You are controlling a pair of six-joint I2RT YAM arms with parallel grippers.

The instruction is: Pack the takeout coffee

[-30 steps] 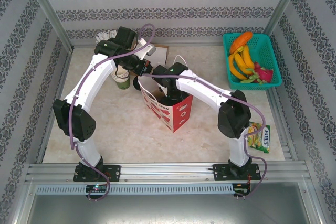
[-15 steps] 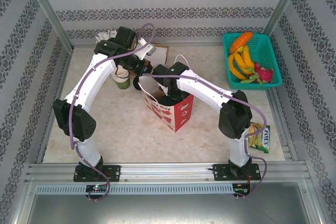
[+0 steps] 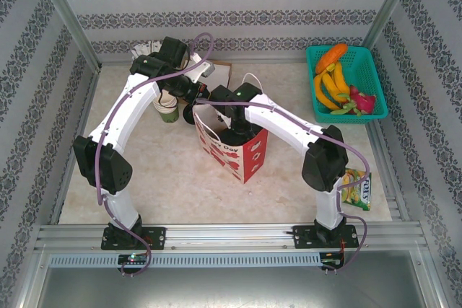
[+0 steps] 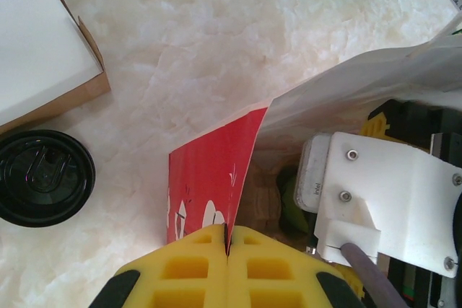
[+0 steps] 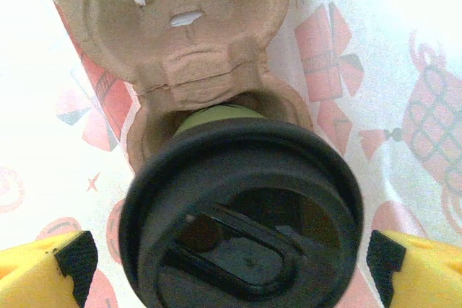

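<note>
Bag [image 4: 209, 178] nudged slightly rightward, left gripper [image 4: 227, 250] pinching its rim [image 4: 249, 117], my right gripper [image 5: 231, 257] stands apart around the takeout coffee [image 5: 216, 115], seemingly seated; crooked withdrawal could snag its lid [image 5: 216, 200].

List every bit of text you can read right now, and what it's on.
"Day": red gift bag; the words before it are partly hidden.
"FOX'S": green snack packet, small but legible.
"intel": grey camera module.
Embossing on the takeout coffee lid: unreadable.
</note>
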